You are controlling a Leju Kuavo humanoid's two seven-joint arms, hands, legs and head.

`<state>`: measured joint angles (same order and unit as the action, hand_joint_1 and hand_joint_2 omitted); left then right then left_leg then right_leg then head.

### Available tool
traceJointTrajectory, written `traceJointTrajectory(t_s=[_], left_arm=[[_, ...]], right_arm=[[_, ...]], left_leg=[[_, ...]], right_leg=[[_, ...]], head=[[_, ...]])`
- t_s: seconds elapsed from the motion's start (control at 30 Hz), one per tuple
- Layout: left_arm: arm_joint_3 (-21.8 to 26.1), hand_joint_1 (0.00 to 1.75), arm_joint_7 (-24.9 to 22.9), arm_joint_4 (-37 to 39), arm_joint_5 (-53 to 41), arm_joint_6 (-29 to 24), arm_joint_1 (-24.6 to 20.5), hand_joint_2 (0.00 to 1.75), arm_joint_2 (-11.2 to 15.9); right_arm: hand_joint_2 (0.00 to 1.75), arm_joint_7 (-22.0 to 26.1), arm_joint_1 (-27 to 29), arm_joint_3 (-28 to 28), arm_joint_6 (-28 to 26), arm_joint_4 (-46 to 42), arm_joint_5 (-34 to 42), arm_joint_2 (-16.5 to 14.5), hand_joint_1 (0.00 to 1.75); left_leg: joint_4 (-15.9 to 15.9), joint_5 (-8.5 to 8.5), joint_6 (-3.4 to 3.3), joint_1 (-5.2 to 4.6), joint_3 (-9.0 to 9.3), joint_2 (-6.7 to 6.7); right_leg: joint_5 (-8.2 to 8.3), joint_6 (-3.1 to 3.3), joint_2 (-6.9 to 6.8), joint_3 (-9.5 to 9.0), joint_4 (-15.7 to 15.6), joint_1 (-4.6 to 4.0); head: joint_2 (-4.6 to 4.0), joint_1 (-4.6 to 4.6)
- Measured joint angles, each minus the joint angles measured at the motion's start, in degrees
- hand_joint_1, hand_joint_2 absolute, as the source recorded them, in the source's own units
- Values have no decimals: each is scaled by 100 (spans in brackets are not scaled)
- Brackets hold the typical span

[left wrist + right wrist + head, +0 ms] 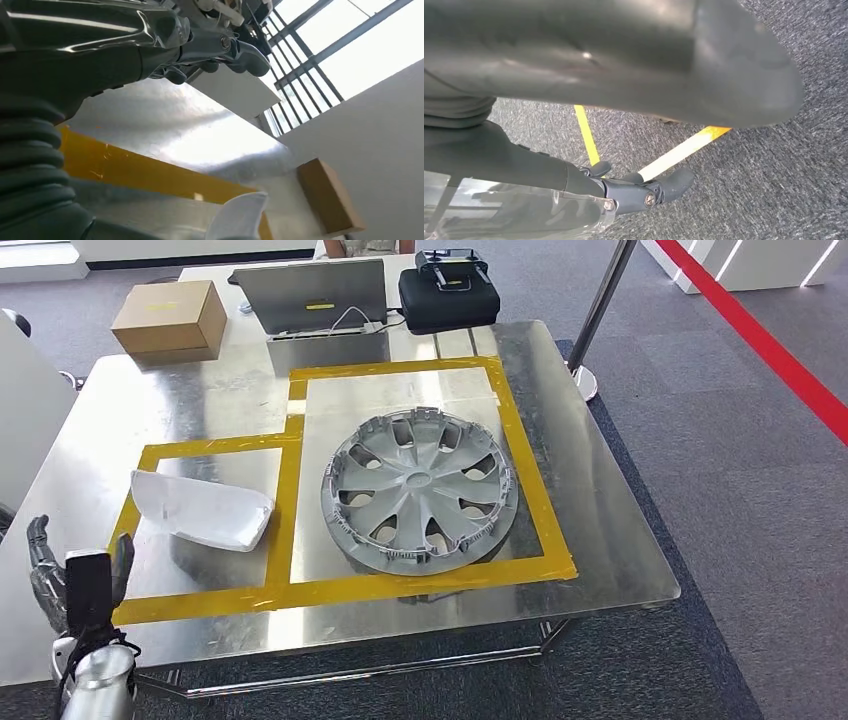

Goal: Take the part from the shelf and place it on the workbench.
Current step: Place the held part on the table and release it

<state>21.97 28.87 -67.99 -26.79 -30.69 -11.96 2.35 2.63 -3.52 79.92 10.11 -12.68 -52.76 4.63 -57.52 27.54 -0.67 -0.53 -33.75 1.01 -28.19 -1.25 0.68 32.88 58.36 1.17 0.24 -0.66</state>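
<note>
Left hand (75, 575) raised at the near left corner of the bench (600, 490), palm facing away, fingers upright and spread, holding nothing. Wrist view agrees: fingers (240, 52) loosely extended above the metal top, nothing between them.

Just past the fingertips, slightly to their right: white part (205, 508), a curved shell, lying on the bench inside the small yellow tape (290, 480) box. Not touching the hand, a strip of tape and bare metal between them. In the left wrist view its edge (235, 217) shows beyond the tape band.

Further right of the fingers: grey hubcap (420, 490), flat in the large tape box, well apart from the hand and separated from the part by the tape divider.

Far side, beyond the fingers: cardboard box (170, 320) at the back left corner, then a laptop (312, 295) with a white cable, then a black case (448, 295) with a controller on top. A metal pole (600, 310) stands off the bench's right back corner, red barrier belt (770, 345) beyond it.

Nothing sits between the left fingers and the part.

Right hand (624, 192) hangs down over grey carpet with yellow floor lines (586, 132). Fingers look loosely extended with nothing in them; a dark blurred body part covers much of that view.
</note>
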Motion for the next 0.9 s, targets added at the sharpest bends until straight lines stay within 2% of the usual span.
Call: traceJointTrajectory(t_s=[0.1,0.2,0.3,0.43,0.57,0.7,0.83,0.9], left_arm=[[248,0,495,-961,1348,562,333,0,-272],[405,0,835,-1964,2322,1200,689,0,-523],[466,0,1012,-2868,2734,1683,1048,0,-741],[471,0,1098,-3678,2719,1883,1374,0,-903],[467,0,1119,-4102,2681,1938,1554,0,-952],[421,0,1119,-4188,2623,1989,1610,0,-957],[331,0,1119,-4195,2490,2005,1614,0,-956],[288,0,1119,-4195,2447,2003,1612,0,-955]], right_arm=[[0,-10,13,10,-25,0,0,1,0],[0,-22,27,48,-29,-1,1,2,0],[0,-3,44,86,-29,-5,8,2,0],[0,65,56,93,1,-11,-14,2,0],[0,91,56,93,34,-17,-28,2,0],[0,91,51,93,61,-17,-18,2,0],[0,95,52,96,62,-17,-7,-1,0],[0,108,53,97,56,-17,-8,-2,0]], left_leg=[[0,3,-4,0,0,-2],[0,7,-7,0,0,-2],[0,11,-11,0,1,0],[-3,17,-14,-5,4,-1],[-6,24,-23,-17,12,1],[-24,41,-50,-34,17,1],[-61,70,-112,-56,22,1],[-25,34,-165,-44,48,-10]], right_leg=[[0,-1,1,-3,-4,0],[-2,-3,1,-4,-8,0],[-5,-6,1,-5,-9,0],[-5,-9,1,-9,-13,3],[-5,-12,0,-20,-15,13],[-14,-35,-1,-34,-15,29],[-19,-89,0,-62,-24,49],[-32,-130,0,-77,-17,49]], head=[[0,-1],[0,-2],[0,0],[0,-1],[0,-2],[0,-2],[0,-2],[0,-3]])
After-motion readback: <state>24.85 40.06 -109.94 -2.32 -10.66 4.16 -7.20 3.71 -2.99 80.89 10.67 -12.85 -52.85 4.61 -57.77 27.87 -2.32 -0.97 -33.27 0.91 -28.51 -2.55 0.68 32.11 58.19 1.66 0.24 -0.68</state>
